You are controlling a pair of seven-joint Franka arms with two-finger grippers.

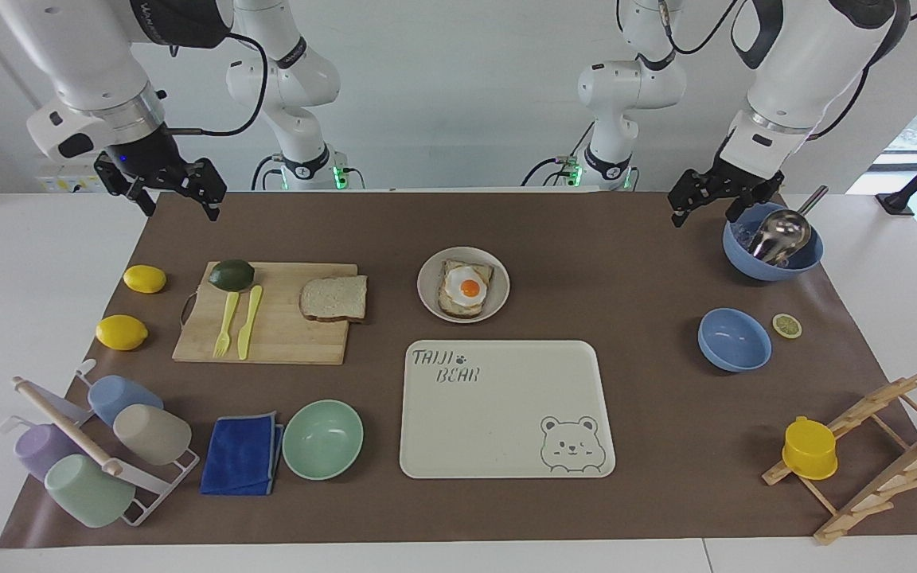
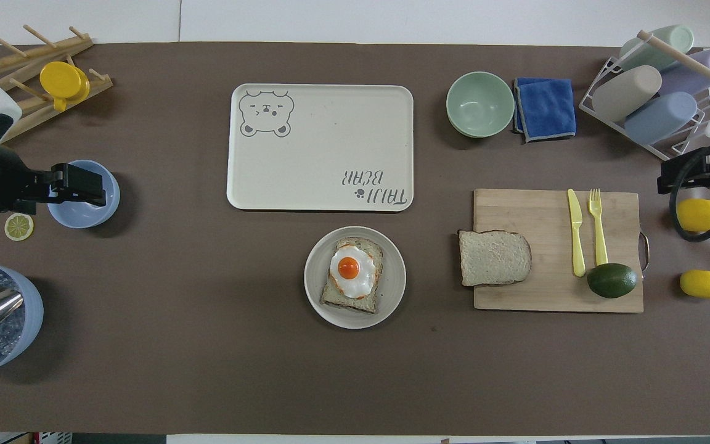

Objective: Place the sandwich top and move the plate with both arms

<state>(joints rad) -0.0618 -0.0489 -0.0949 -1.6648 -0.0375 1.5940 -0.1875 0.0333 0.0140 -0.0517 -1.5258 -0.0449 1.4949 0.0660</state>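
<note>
The sandwich top (image 1: 333,298) is a pale bread slice lying flat on the wooden cutting board (image 1: 283,334), at the board's edge nearest the plate; it also shows in the overhead view (image 2: 493,258). The beige plate (image 1: 427,286) holds a toast slice with a fried egg (image 1: 468,288) and stands mid-table (image 2: 315,277). My right gripper (image 1: 178,208) hangs open and empty in the air over the mat's edge at the right arm's end (image 2: 694,176). My left gripper (image 1: 704,215) hangs open and empty high up near the small blue bowl.
The cream bear tray (image 1: 506,414) lies farther from the robots than the plate. An avocado (image 1: 232,274), yellow knife and fork lie on the board. Two lemons, a cup rack, a blue cloth and a mint bowl (image 1: 322,439) are toward the right arm's end. Small blue bowl (image 1: 734,340), wooden rack toward the left arm's.
</note>
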